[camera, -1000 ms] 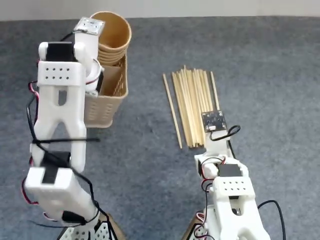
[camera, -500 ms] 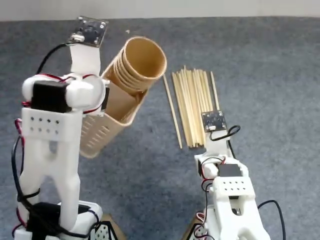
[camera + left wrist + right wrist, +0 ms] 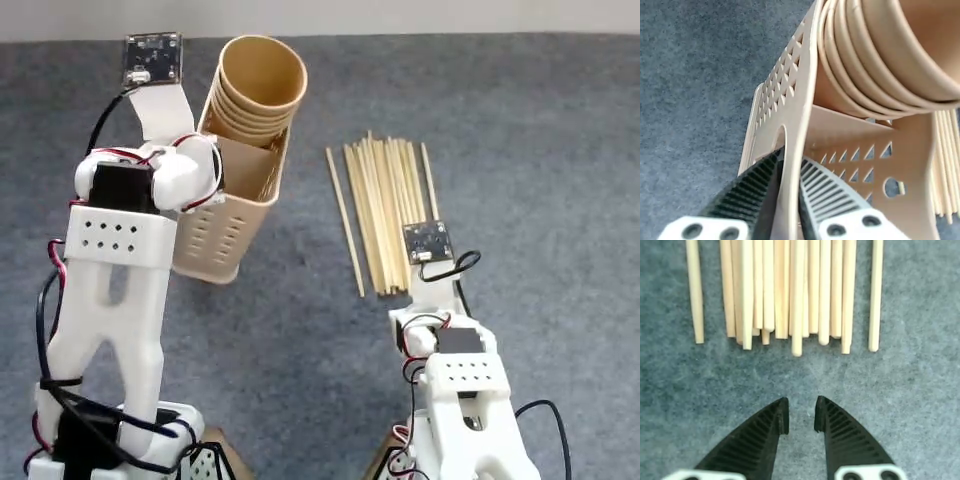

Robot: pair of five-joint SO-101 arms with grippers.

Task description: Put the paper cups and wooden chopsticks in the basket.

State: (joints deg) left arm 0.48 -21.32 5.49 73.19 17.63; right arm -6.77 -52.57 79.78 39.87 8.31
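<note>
**Cups in, chopsticks all still out**

- Lower right of the high view: right gripper [image 3: 801, 415] sits low over the grey mat [image 3: 540, 150], just short of the near ends of the sticks. Fingers a narrow gap apart, holding nothing.
- Wooden chopsticks [image 3: 385, 210] lie in a loose bundle at frame centre-right, roughly parallel, running away from the right arm. One stray stick [image 3: 345, 220] lies a bit apart on the basket side. None are in the basket.
- Left half of the high view: left gripper [image 3: 789, 162] is clamped on the basket [image 3: 215, 235], one finger outside the wall and one inside, at the rim by the handle cut-out.
- The basket looks tilted, mouth leaning toward the upper middle of the frame. Can't tell if its base sits flat on the mat.
- Upper middle: paper cups [image 3: 262, 75] are nested in one stack, bottom end inside the basket at its far end and the open top sticking well above the rim.

Status, my read: cups half is done and the chopsticks half hasn't started. What's left is to settle the basket, then pick up the sticks and load them in beside the cups.
</note>
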